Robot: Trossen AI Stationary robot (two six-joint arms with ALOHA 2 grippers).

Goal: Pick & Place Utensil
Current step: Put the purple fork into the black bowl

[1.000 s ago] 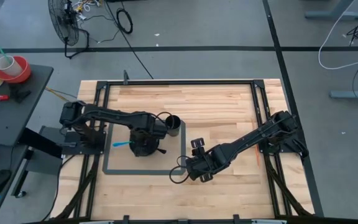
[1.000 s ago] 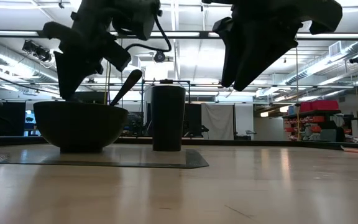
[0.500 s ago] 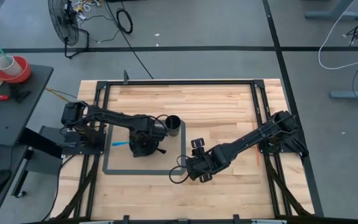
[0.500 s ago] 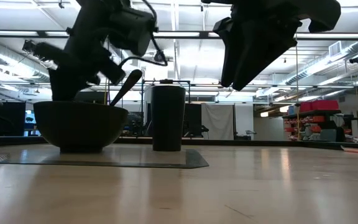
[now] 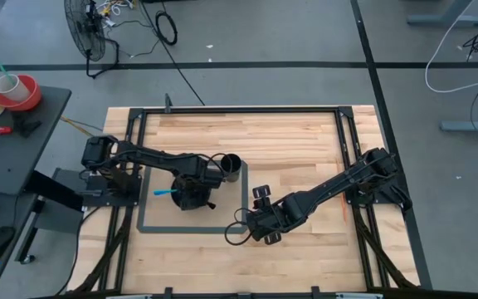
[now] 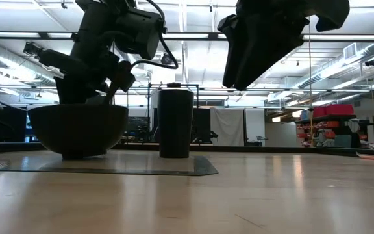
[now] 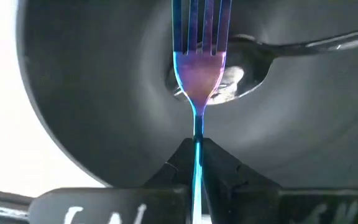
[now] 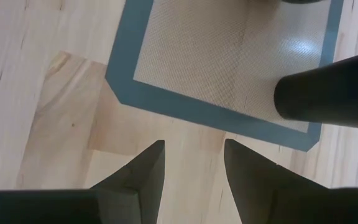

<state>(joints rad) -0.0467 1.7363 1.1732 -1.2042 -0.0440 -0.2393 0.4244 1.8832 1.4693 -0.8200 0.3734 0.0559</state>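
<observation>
From above, the wooden table [image 5: 289, 149] carries a mat [image 5: 152, 224]; at its 9 o'clock the left gripper [image 5: 191, 189] hangs over the bowl [image 5: 191, 199].

At the left wrist, the fork [image 7: 197, 74] is pinched edge-on above a spoon [image 7: 272, 56]; snagging it is judged likely.

The right gripper [image 8: 191, 168], parted and empty, waits.

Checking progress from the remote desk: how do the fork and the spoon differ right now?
The fork is iridescent blue-purple; the spoon is plain silver. The fork is pinched by its handle in the left gripper, tines pointing into the bowl; the spoon lies loose in the bowl, ungripped. Both have their heads over the bowl's middle.
</observation>
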